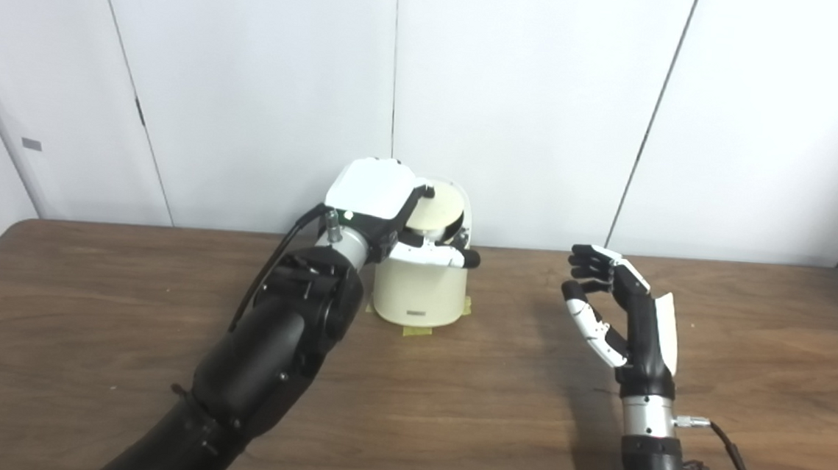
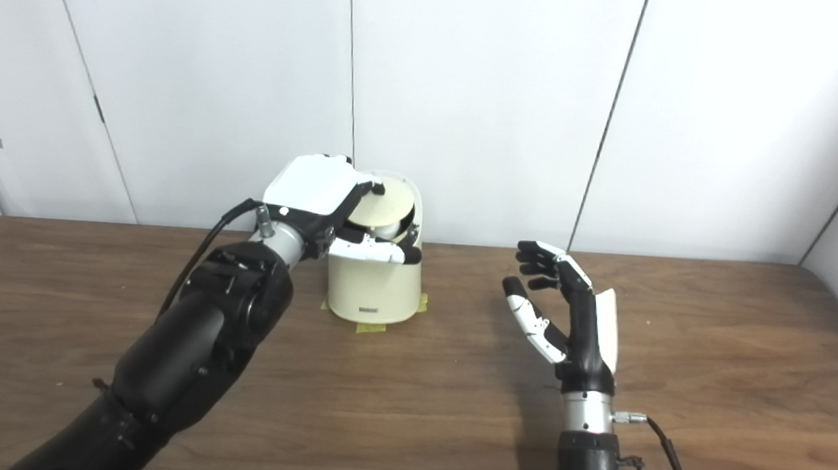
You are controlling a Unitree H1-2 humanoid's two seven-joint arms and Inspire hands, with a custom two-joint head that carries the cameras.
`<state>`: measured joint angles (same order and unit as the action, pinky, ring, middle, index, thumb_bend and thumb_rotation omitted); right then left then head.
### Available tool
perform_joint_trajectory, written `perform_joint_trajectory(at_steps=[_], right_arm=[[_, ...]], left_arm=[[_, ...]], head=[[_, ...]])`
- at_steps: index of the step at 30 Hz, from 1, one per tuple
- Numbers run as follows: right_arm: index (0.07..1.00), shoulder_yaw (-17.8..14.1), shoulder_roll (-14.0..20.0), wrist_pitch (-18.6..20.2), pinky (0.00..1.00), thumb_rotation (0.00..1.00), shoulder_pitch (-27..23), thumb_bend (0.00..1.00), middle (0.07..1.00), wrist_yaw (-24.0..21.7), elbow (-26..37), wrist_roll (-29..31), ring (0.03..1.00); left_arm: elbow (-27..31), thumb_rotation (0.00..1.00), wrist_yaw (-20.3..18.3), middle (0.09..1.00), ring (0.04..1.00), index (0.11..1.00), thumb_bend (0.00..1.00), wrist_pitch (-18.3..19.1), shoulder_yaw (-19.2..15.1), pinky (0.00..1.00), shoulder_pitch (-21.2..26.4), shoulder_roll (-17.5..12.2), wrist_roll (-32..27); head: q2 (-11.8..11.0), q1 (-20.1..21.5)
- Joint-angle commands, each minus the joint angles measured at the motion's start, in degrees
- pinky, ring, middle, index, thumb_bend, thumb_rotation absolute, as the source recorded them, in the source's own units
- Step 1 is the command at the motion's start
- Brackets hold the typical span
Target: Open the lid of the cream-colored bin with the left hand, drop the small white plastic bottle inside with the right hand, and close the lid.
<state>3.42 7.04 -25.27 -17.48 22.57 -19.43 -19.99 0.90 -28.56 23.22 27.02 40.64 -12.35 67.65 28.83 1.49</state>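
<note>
Left eye view shows the cream-colored bin (image 1: pixel 419 287) standing at the far middle of the wooden table (image 1: pixel 452 399), close to the white wall panels (image 1: pixel 531 103). It is a short round tub with smooth sides, a small dark mark low on its front, and bits of yellow tape (image 1: pixel 418 331) under its base at 6 o'clock and 3 o'clock. Its lid (image 1: pixel 435 210) is tilted up, the pale round top facing the camera. The left hand (image 1: pixel 383 214) is at the bin's 10 o'clock, its white back turned to the camera; the thumb lies along the front rim and the fingertips (image 1: pixel 426 190) touch the raised lid. Most of its fingers are hidden behind the back of the hand, so their exact grip cannot be told. The inside of the bin is hidden by the rim and hand. The right hand (image 2: pixel 565 311) stands upright, well apart at the bin's 3 o'clock, fingers curled loosely apart, holding nothing. No bottle can be made out in either view.
</note>
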Motion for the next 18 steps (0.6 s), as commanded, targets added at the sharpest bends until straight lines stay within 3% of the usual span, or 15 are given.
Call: perform_joint_trajectory(at_steps=[1, 8, 18], right_arm=[[0.684, 0.68, -1.77, -1.24, 0.54, 0.59, 3.1, 0.27, 0.663, 0.13, -1.77, -0.42, 0.633], [0.686, 0.62, -1.83, -1.07, 0.54, 0.57, 3.17, 0.27, 0.666, 0.1, -1.52, -0.72, 0.635], [0.681, 0.38, -2.25, -0.97, 0.54, 0.57, 3.04, 0.27, 0.66, 0.54, -1.68, -1.29, 0.631]], left_arm=[[1.55, 1.0, 0.72, 0.86, 0.983, 0.849, 1.0, -0.77, -0.01, 1.0, 0.98, -0.42, 1.51], [3.02, 1.0, -0.11, 0.877, 1.0, 0.865, 1.0, -0.96, 0.24, 1.0, -0.52, 0.09, 3.89], [3.4, 1.0, 2.93, 0.866, 0.986, 0.85, 1.0, -4.08, 0.93, 1.0, -3.32, 0.13, 5.79]], head=[[0.06, 0.05], [0.13, -0.03], [0.27, 0.05]])
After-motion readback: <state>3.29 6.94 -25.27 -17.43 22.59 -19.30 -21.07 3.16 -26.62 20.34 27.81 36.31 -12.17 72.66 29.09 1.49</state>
